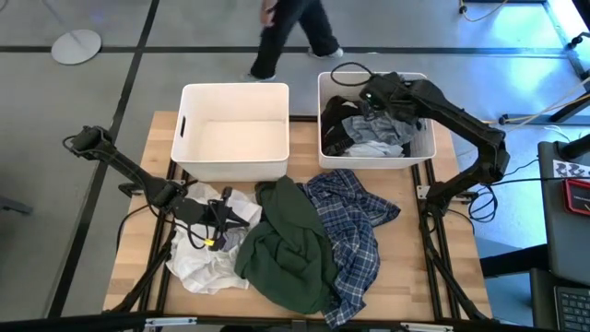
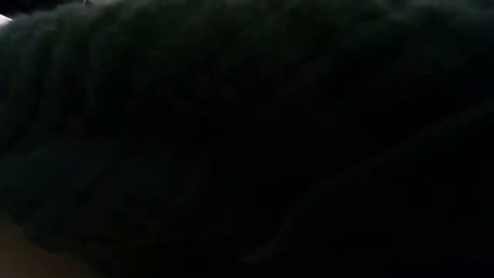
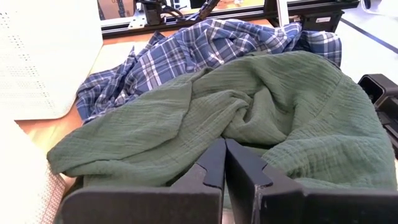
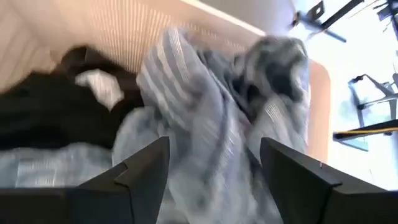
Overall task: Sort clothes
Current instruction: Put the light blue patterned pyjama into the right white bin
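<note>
Clothes split: pale grey-blue garment [image 4: 205, 124] in right bin [image 1: 424, 148] beneath right gripper [image 4: 214, 165], fingers apart; lift straight clear. Left gripper [image 3: 225, 163] pressed together beside green garment [image 3: 249, 106] on table [image 1: 415, 267].

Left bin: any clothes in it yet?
No. In the high view the left bin shows only its bare white floor, while the right bin holds dark and pale garments.

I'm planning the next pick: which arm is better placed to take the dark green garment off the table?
Left, probably. The left gripper, fingers shut, sits at the edge of the dark green garment. The right gripper hangs open over the right bin, across the table, above the pale grey-blue garment.
</note>
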{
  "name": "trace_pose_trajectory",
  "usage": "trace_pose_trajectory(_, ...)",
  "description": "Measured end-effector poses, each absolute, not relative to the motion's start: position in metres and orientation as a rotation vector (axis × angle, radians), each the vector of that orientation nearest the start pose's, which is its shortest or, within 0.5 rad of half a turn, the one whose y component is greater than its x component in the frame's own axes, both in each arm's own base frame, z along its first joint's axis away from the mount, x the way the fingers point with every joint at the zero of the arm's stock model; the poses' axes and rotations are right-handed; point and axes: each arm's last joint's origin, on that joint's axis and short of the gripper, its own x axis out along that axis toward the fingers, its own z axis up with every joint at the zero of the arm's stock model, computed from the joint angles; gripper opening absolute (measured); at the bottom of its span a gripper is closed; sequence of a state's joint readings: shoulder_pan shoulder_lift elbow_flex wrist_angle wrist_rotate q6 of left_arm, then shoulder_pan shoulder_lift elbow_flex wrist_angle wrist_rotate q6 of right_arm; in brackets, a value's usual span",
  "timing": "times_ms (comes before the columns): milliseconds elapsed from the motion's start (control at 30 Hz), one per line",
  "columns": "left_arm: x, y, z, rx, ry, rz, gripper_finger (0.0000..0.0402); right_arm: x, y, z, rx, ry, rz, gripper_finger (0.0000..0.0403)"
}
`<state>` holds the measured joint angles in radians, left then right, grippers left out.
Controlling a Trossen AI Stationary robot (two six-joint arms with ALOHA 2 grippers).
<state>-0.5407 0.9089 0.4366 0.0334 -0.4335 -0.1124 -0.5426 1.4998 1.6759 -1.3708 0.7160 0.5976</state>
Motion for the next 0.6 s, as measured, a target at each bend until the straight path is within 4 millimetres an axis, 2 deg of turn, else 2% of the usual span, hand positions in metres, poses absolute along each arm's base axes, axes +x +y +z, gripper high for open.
trace_pose_trajectory(133,0.168,-0.087,0.214,0.087,0.394,-0.082,0.0001,0.229,-0.162,0.358,0.307,0.826,-1.475,0.025)
trace_pose_trajectory(300,0.168,-0.087,0.214,0.09,0.394,-0.083,0.0001,0.237,-0.177,0.303,0.283,0.786,-1.491,0.025)
trace_pose_trajectory(467,0.168,-0.087,0.214,0.092,0.394,-0.083,0.0001,0.233,-0.189,0.239,0.401,0.764,-1.425,0.025)
trace_pose_trajectory(600,0.168,-0.087,0.214,0.104,0.393,-0.086,0.0001,0.228,-0.191,0.206,0.486,0.778,-1.35,0.025)
